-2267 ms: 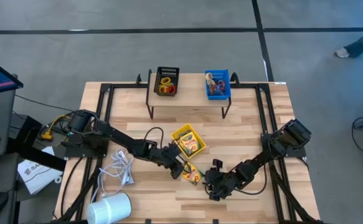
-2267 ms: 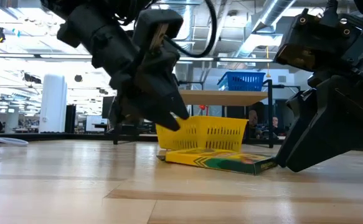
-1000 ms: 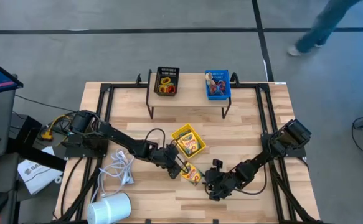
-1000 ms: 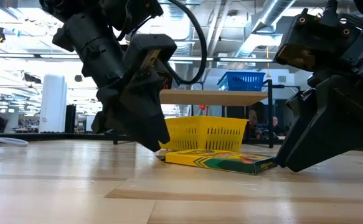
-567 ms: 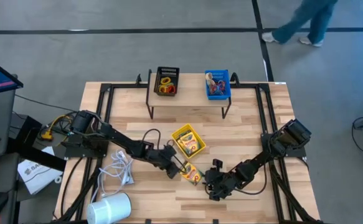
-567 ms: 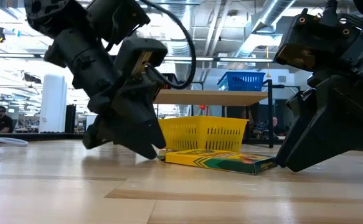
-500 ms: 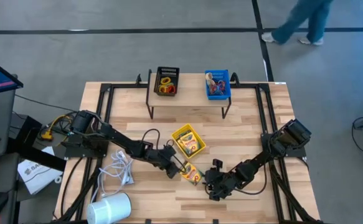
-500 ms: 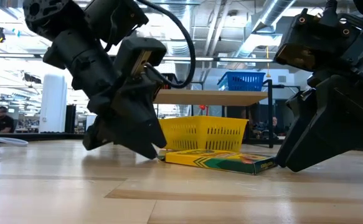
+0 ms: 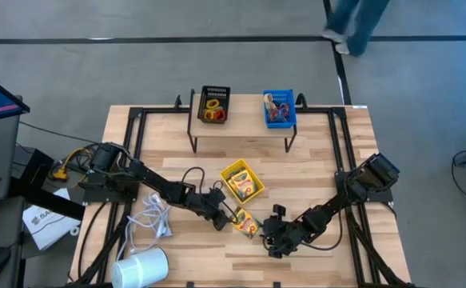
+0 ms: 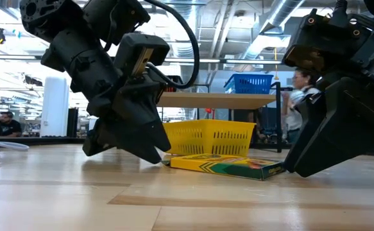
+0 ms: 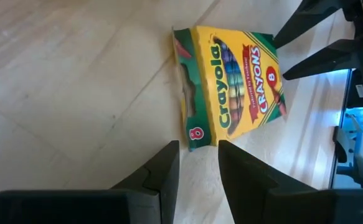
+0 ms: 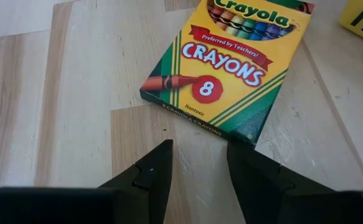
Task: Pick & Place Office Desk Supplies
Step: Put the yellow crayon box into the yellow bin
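Note:
A yellow-and-green crayon box lies flat on the table between my two grippers, seen also in the low view. My left gripper is open and slants down from the table's left. Its fingertips stand just at the box's end, one on either side, and I cannot see any touch. My right gripper is open, low over the table on the box's right, short of its end. A yellow bin holding another crayon box stands just beyond.
On a raised shelf at the far edge stand a black bin with coloured rings and a blue bin. A white coiled cable and a white cylinder lie near the left front. A person walks on the floor beyond the table.
My left gripper has drawn back a little toward the table's left and tipped from a flatter slant to a steeper downward pose, its fingertips coming down low at the crayon box's end. The box and my right gripper have kept still.

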Tool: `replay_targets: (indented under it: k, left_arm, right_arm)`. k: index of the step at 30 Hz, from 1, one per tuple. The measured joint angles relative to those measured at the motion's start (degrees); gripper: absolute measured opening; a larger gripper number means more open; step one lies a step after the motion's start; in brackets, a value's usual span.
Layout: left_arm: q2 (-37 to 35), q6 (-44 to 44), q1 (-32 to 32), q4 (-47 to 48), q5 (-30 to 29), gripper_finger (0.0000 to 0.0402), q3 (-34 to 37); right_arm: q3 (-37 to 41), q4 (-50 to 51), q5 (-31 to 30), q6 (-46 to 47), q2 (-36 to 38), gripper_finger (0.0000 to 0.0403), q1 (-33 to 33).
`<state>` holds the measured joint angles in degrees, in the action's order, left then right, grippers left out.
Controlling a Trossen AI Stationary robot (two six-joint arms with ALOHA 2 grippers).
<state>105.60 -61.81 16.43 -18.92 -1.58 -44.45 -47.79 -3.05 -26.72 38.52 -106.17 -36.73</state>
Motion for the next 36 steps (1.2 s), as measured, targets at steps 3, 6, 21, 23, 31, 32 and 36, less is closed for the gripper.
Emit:
replay_targets:
  k: [3, 6, 21, 23, 31, 32, 36]
  left_arm:
    - [0.0, 0.0, 0.0, 0.0, 0.0, 0.0106, 0.0]
    - [1.0, -0.1, 0.0, -1.4, 0.0, 0.0106, 0.0]
    - [3.4, -0.1, 0.0, -4.7, 1.0, 0.0106, -0.2]
    - [3.4, -0.1, 0.0, -4.7, 1.0, 0.0106, -0.2]
    - [3.5, -0.2, 0.0, -3.8, 1.0, 0.0106, -0.2]
    - [3.5, -0.2, 0.0, -3.5, 1.0, 0.0106, -0.2]
    - [3.5, -0.2, 0.0, -3.3, 1.0, 0.0106, -0.2]
  right_arm:
    - [0.0, 0.0, 0.0, 0.0, 0.0, 0.0150, 0.0]
    - [0.0, -0.1, 0.0, 0.0, 0.0, 0.0150, 0.0]
    - [0.0, -0.3, 0.1, 0.0, 0.0, 0.0150, 0.0]
    - [0.0, -0.2, 0.1, 0.0, 0.0, 0.0150, 0.0]
    - [0.0, -0.3, 0.1, 0.0, 0.0, 0.0150, 0.0]
    - [0.0, -0.2, 0.1, 0.0, 0.0, 0.0150, 0.0]
    - [0.0, -0.2, 0.0, 0.0, 0.0, 0.0150, 0.0]
